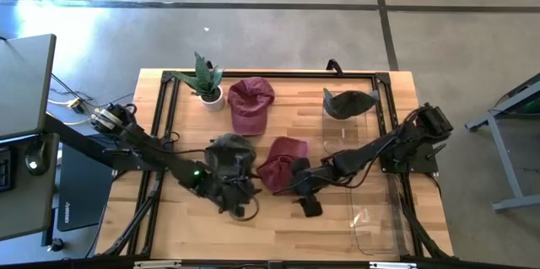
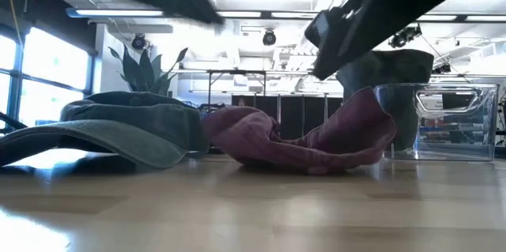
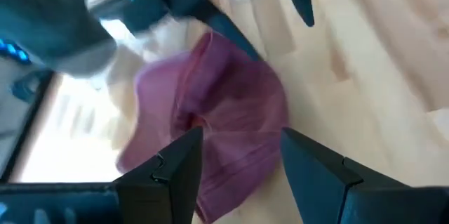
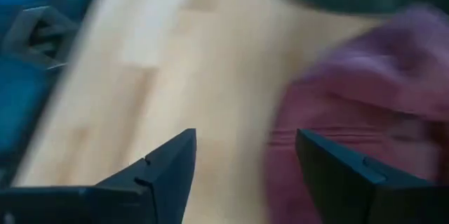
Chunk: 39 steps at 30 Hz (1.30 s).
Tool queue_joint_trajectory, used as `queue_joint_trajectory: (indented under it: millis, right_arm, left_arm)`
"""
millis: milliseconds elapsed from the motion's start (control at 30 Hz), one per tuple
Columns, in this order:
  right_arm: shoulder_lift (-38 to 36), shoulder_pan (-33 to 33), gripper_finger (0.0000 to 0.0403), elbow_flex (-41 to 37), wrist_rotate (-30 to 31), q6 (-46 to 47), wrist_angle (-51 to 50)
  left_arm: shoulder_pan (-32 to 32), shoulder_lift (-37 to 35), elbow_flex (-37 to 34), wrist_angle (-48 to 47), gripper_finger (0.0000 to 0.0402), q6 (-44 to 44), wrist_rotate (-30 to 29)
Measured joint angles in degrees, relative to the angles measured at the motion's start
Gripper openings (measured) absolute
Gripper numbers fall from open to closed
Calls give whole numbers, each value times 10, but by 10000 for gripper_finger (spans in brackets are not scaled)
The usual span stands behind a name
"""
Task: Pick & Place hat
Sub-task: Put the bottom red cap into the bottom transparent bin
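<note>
Maroon cloth sits crumpled in the middle of the wooden tabletop (image 1: 278,126): a maroon hat (image 1: 281,161) lying between the two arms, not yet lifted. The right gripper (image 1: 305,191) is held above its right part, fingers spread wide with nothing between them; its wrist view shows the hat off to one side of the gap, not inside it. The left gripper (image 3: 242,164) faces the same hat from the left, fingers half open and empty.

A second maroon hat (image 1: 250,103) lies farther back near a potted plant (image 1: 205,82), and a grey-green hat (image 2: 118,129) rests under the left arm. A dark hat (image 1: 348,103) already sits at the far end of the clear bin (image 1: 371,218) on the right, so I'd judge one placed and the rest still to go.

The near part of the bin looks open. Room is tight, though: both arms crowd the same hat, and the bin's near wall stands just right of the right gripper.
</note>
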Motion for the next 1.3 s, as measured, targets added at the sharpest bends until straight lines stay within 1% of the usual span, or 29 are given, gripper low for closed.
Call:
queue_joint_trajectory:
  millis: [67, 133, 233, 267, 333, 400, 533, 633, 733, 800, 867, 967, 1033, 1100, 1200, 1300]
  right_arm:
    - [1, 2, 231, -1, 58, 26, -10]
    - [1, 2, 215, -1, 111, 55, -14]
    - [1, 7, 189, -1, 147, 73, -27]
    - [1, 8, 181, -1, 152, 75, -28]
    - [1, 12, 166, -1, 159, 75, -30]
    - [1, 17, 152, -1, 149, 75, -32]
    - [0, 32, 132, -1, 93, 75, -34]
    - [-1, 47, 123, -1, 74, 74, -34]
    - [-1, 61, 120, -1, 70, 51, -32]
    - [-1, 68, 119, -1, 74, 37, -25]
    - [-1, 71, 119, -1, 96, 35, -15]
    - [-1, 71, 119, -1, 128, 34, 2]
    - [-1, 67, 119, -4, 133, 34, 5]
    - [2, 63, 119, -4, 134, 35, 6]
    - [17, 54, 119, -4, 142, 37, 15]
    - [39, 41, 117, -4, 160, 39, 20]
  left_arm:
    - [14, 3, -2, -36, 184, -21, 30]
    - [31, 1, -1, -50, 184, -37, 72]
    - [57, 24, 0, -49, 184, -38, 110]
    - [63, 35, -1, -41, 184, -23, 117]
    - [75, 64, -1, 8, 184, 26, 145]
    - [81, 96, 0, 43, 184, 73, 165]
    - [89, 142, 4, 82, 184, 137, 135]
    - [98, 155, 10, 33, 184, 152, 135]
    - [114, 175, 27, 18, 176, 141, 191]
    - [120, 177, 35, -13, 160, 126, 213]
    - [121, 177, 46, -43, 134, 116, 226]
    - [118, 178, 77, -121, 78, 113, 227]
    - [111, 179, 109, -177, 34, 103, 226]
    - [103, 179, 144, -232, 10, 96, 225]
    - [89, 179, 195, -304, 24, 92, 206]
    - [78, 178, 227, -328, 33, 92, 181]
